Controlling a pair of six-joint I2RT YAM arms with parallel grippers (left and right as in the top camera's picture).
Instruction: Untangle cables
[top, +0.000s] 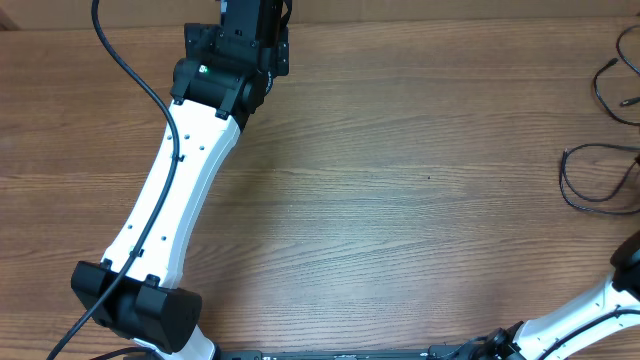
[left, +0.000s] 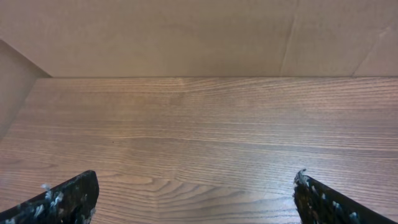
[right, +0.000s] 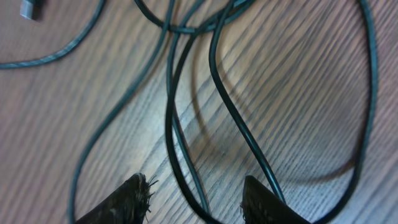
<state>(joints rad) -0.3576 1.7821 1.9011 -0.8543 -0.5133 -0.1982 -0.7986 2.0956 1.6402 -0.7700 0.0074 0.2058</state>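
Thin black cables (top: 590, 180) lie in loose loops at the table's right edge in the overhead view, with more loops (top: 612, 85) further back. In the right wrist view the cables (right: 217, 93) cross and overlap on the wood, and a silvery plug (right: 28, 7) shows at the top left. My right gripper (right: 198, 194) is open just above them, with two strands running between its fingertips. My left gripper (left: 196, 196) is open and empty over bare wood at the table's far side, near a cardboard wall.
A cardboard wall (left: 186, 37) stands along the table's far edge. The left arm (top: 180, 180) stretches diagonally across the left part of the table. The right arm (top: 590, 310) enters at the bottom right corner.
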